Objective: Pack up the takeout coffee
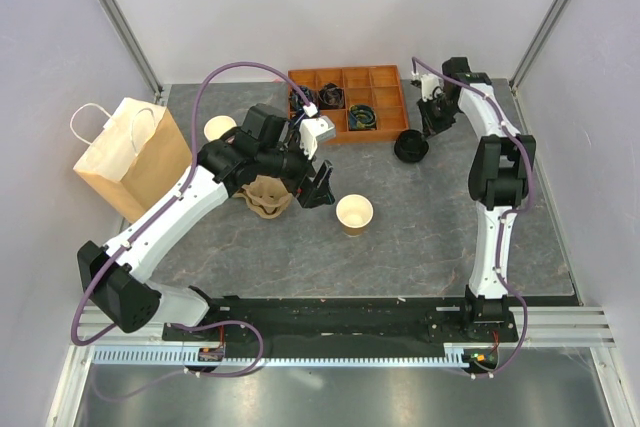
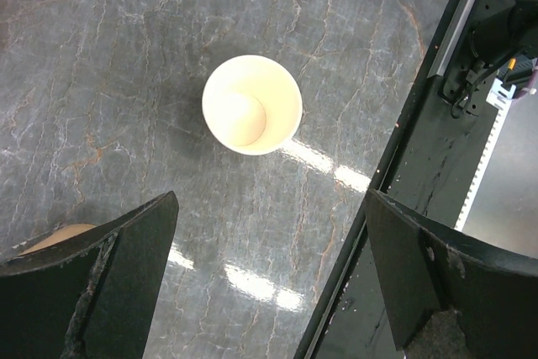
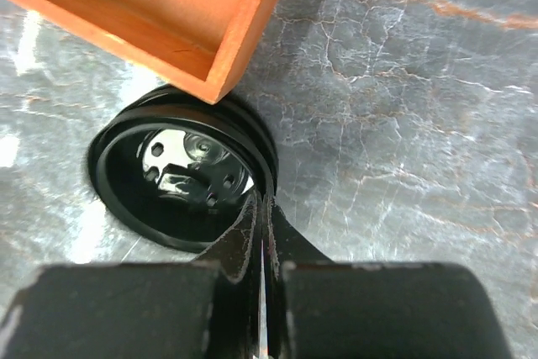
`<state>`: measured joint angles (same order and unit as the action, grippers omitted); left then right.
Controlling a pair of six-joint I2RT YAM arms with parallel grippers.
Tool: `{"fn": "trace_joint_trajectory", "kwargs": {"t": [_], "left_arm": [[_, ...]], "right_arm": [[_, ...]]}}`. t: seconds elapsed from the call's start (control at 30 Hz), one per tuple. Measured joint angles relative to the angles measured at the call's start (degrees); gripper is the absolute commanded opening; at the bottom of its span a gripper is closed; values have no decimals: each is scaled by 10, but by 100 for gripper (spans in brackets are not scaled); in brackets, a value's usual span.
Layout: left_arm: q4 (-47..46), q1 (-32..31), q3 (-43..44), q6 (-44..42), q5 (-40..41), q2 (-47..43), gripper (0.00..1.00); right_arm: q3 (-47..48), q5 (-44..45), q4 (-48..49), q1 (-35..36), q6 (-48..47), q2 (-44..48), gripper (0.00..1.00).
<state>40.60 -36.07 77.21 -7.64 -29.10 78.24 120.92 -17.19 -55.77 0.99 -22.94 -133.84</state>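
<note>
With right claw [image 3: 262, 203] pinched shut on rim of black lid [image 3: 181, 170] beside tray [image 3: 244, 48], left claw [image 2: 269, 199] spread over open cup [image 2: 252, 105] mid-table, lidded coffee nowhere in view, lift lid level without loosening pinch.

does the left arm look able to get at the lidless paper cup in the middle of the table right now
Probably yes: the left gripper hangs open over the table, the lidless cup stands upright just ahead of its fingers, and nothing lies between them.
</note>
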Motion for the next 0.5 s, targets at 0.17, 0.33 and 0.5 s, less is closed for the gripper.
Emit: {"fn": "trace_joint_trajectory", "kwargs": {"t": [0.17, 0.33, 0.5], "left_arm": [[0, 0, 1, 0, 0, 0, 99], [0, 0, 1, -2, 0, 0, 99], [-1, 0, 8, -4, 0, 5, 99]], "right_arm": [[-2, -13, 0, -3, 2, 33, 0], [-2, -25, 0, -4, 3, 64, 1], [0, -25, -2, -5, 7, 66, 43]]}}
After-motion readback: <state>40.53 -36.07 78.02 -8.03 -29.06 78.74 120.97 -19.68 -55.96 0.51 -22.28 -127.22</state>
